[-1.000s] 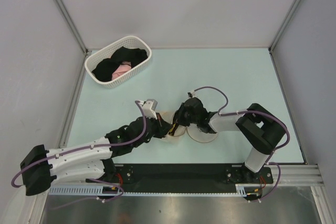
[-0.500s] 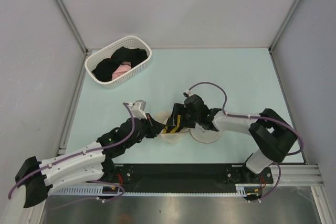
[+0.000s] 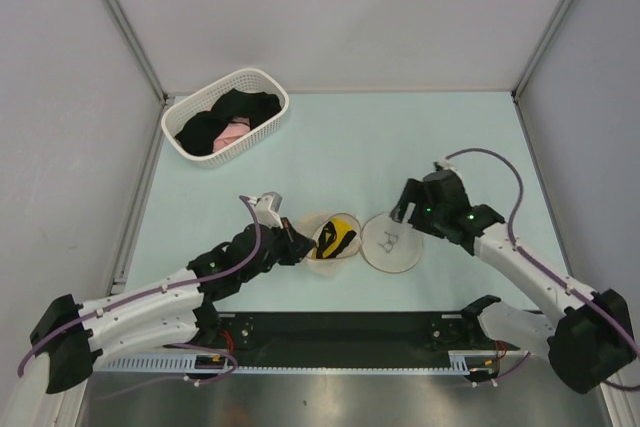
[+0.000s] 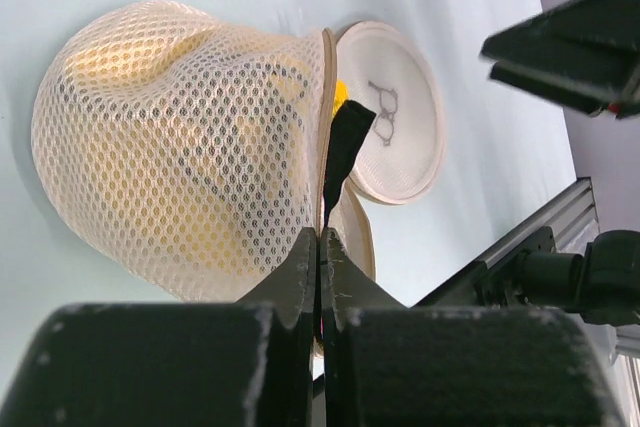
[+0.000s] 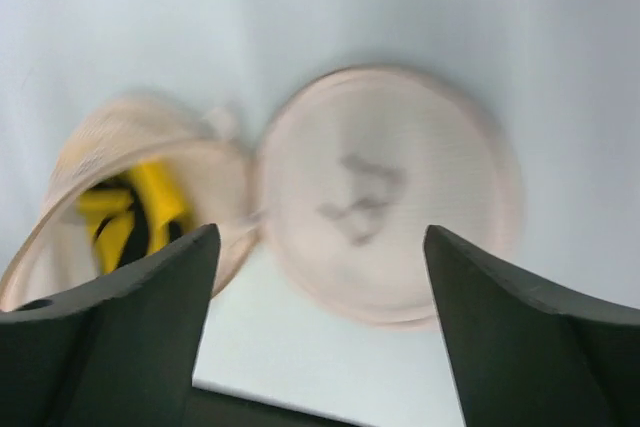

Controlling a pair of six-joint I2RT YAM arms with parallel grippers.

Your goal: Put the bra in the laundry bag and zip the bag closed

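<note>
The laundry bag (image 3: 322, 247) lies open in two halves. Its mesh dome (image 4: 170, 147) holds the yellow bra (image 3: 340, 235), seen as yellow through the mesh. A black strap (image 4: 347, 142) lies within the rim. The flat half with the bra icon (image 3: 392, 243) lies to the right on the table. My left gripper (image 3: 298, 247) is shut on the bag's rim at its left side, jaws pressed together (image 4: 320, 239), and the strap runs down to them. My right gripper (image 3: 408, 213) hovers open above the flat half (image 5: 390, 187), holding nothing, with the bra (image 5: 150, 202) to its left.
A white slotted basket (image 3: 262, 82) with black and pink garments stands at the back left. The black rail with the arm bases (image 3: 340, 332) runs along the near edge. Grey walls close in the left, right and back.
My right gripper has opened, let go of the bra inside the bag and drawn back to the right over the flat half. The left gripper keeps its hold on the rim.
</note>
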